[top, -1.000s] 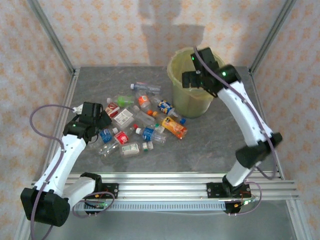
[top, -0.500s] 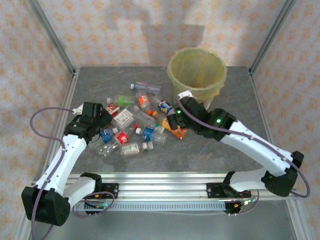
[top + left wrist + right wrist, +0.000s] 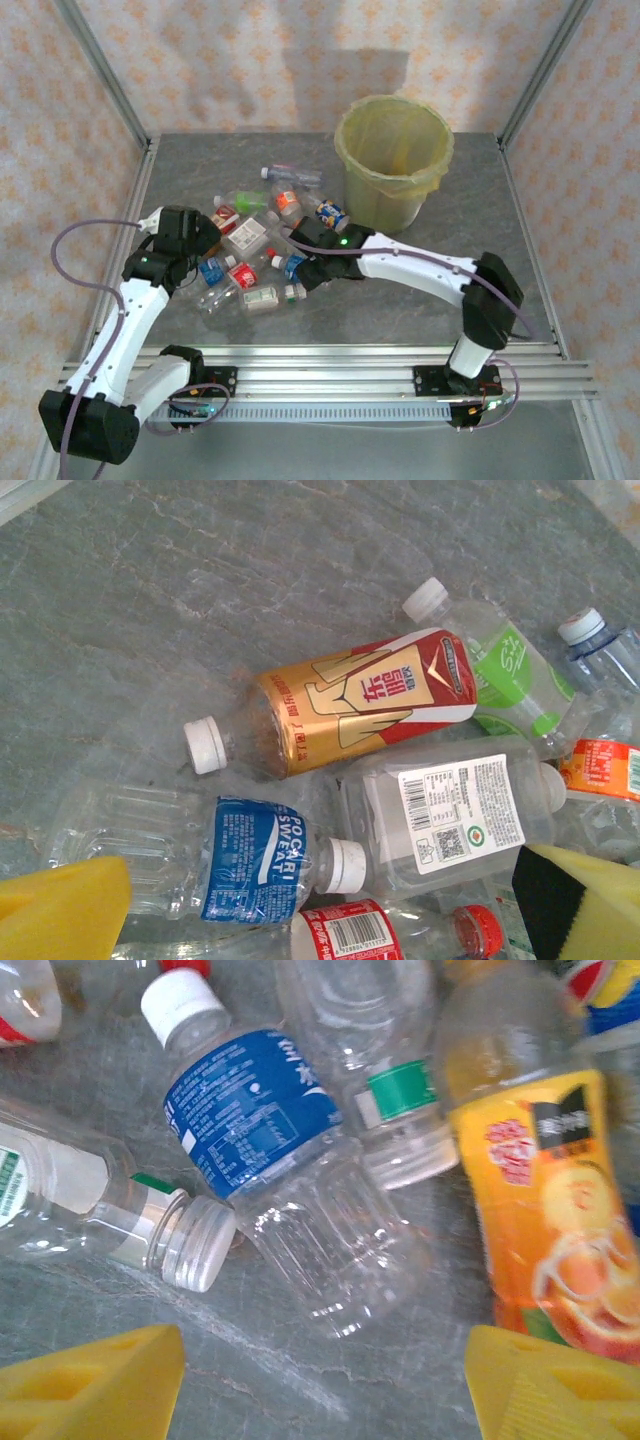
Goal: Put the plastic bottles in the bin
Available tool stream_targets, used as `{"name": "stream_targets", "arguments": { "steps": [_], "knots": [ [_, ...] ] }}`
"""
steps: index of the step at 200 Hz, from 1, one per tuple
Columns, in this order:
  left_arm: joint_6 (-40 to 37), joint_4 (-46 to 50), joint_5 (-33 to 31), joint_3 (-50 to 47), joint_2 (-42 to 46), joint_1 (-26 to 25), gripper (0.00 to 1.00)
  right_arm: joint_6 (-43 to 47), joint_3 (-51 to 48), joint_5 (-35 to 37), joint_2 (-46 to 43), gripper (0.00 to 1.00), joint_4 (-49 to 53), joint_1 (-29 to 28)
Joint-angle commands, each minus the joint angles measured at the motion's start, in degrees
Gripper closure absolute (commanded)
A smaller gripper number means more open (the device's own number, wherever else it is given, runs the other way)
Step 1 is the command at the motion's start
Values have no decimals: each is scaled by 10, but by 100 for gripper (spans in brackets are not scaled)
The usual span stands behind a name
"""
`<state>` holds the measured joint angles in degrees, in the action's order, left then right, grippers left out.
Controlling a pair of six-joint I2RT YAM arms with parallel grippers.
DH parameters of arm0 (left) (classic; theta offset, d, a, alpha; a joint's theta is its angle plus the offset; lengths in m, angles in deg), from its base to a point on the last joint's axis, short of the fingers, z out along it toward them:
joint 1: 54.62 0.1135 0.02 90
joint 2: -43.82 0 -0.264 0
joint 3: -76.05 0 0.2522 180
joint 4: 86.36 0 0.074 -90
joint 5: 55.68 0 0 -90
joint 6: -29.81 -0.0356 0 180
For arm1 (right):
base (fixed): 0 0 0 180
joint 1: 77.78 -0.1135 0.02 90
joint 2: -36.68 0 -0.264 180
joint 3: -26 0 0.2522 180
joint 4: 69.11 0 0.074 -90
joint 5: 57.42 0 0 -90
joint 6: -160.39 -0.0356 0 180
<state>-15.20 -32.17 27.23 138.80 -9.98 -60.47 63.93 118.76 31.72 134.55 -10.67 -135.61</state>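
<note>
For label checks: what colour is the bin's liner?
The bin has a translucent yellow-green liner; top view shows it best.

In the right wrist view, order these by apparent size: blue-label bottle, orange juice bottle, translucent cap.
Blue-label bottle and orange juice bottle: similar, and unsure, since the picture's edge cuts off the orange one.
Smallest: translucent cap.

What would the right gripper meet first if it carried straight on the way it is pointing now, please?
Most likely the blue-labelled bottle: its clear crushed body lies straight ahead of the right gripper, between its spread fingers. How far off it is I cannot tell.
</note>
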Motion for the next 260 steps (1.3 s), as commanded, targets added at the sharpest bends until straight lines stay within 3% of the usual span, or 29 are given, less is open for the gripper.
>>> {"name": "stream_targets", "arguments": {
  "steps": [1, 116, 185, 260],
  "knots": [
    [4, 7, -27, -10, 11, 5, 0, 31, 25, -19, 42, 26, -11, -3],
    [2, -2, -18, -17, 12, 5, 0, 59, 80, 10, 135, 28, -10, 13],
    [-4, -7, -9, -17, 9, 5, 0, 67, 106, -5, 181, 37, -13, 33],
    [-7, -16, -4, -13, -9, 5, 0, 61, 106, -16, 196, 23, -8, 39]
  ]
}}
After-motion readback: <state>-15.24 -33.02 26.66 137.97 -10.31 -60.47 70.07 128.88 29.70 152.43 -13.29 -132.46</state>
